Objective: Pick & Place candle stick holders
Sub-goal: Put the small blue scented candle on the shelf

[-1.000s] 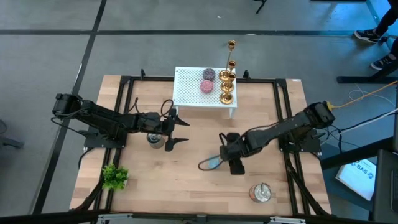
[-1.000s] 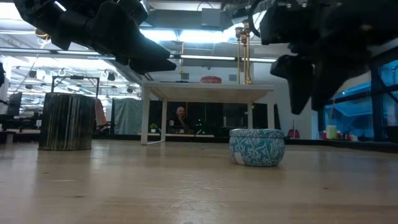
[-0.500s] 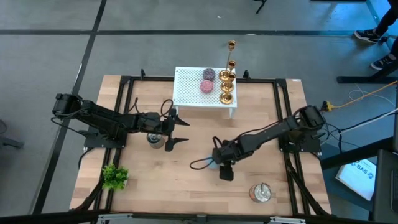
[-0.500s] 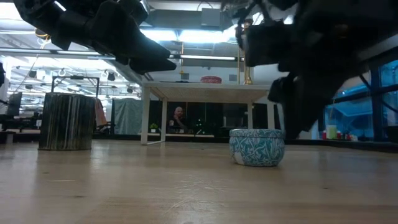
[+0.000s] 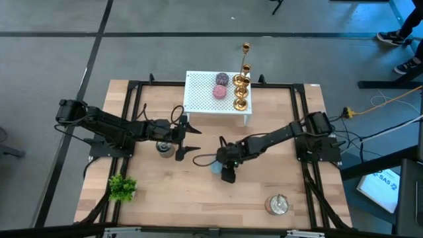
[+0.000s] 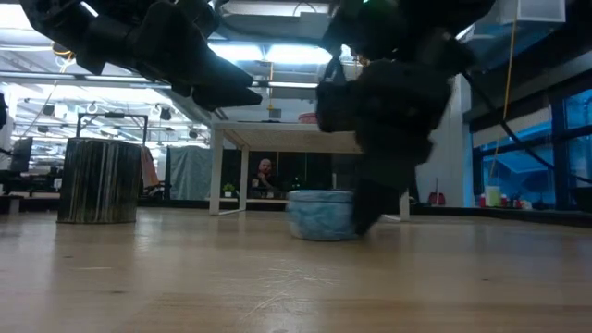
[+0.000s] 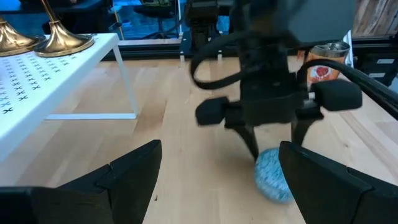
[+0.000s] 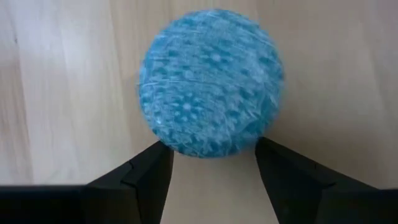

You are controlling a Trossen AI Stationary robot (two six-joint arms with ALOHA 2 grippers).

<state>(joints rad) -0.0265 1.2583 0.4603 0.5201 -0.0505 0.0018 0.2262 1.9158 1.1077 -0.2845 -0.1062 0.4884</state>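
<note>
Candle holders point(image 5: 241, 86): gold, upright, grouped at right end of white shelf point(image 5: 198, 99) near bench point(image 5: 291, 205) far edge; the tallest one's top shows past the shelf's far edge. Bases visible in left wrist view point(image 7: 59, 43). Not held by either arm.
Right gripper point(image 5: 221, 170): low over bench centre, fingers point(image 8: 146, 177) apart, straddling a round blue patterned tin point(image 8: 211, 99). Tin sits at the finger tips, not deep between them; contact w/ pads can't be confirmed.
Left gripper point(image 5: 188, 139): hovering near shelf's left front leg, fingers point(image 7: 124, 180) spread wide, holding nothing.
Other items: silver tin point(image 5: 162, 147) just beside left gripper; silver tin point(image 5: 277, 205) near bench's near right corner; green plant point(image 5: 122, 188) near left near corner; pink and purple discs point(image 5: 220, 84) on shelf.
Risk 1: wrong target. Right arm is working the blue tin, not a holder; closing here adds no task progress.
Risk 2: tip-only grip. Round wall may squirt fwd out of the fingers and slide across the bench.
Risk 3: arm clash. Both grippers sit close at bench centre; any left reach twd shelf crosses right arm's zone.
Risk 4: topple. Holders are tall, thin-stemmed, tightly packed; a sideways approach likely knocks a neighbour off the shelf's right end.
</note>
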